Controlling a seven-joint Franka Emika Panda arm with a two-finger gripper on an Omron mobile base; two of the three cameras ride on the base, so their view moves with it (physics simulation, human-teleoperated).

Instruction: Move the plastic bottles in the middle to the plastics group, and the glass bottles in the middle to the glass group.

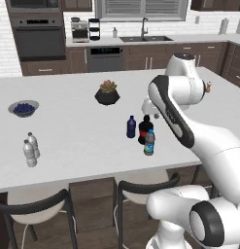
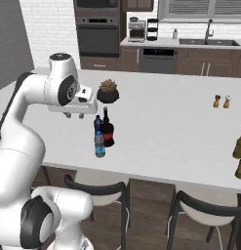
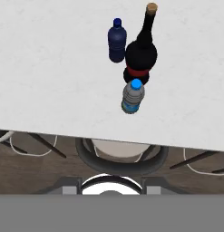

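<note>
On pale matte surface [image 1: 68, 131]: slim dark blue bottle [image 3: 117, 41], bulbous dark bottle [image 3: 140, 52] with red band, clear ribbed blue-capped bottle [image 3: 132, 96] clustered. Hand [image 2: 74, 115] above, empty; finger spacing unclear.

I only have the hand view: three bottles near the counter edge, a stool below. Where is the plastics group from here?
Observer: The plastics group, two clear gray-capped bottles, stands far along the counter on the arm's left, near the front edge.
Operator: And the glass group?
Observer: Greenish bottles, likely that group, stand at the counter's far right end, partly cut off by the edge of the right base view.
Operator: What is farther back on the counter?
Observer: A potted plant stands beyond the dark glass bottle, toward the counter's middle.
</note>
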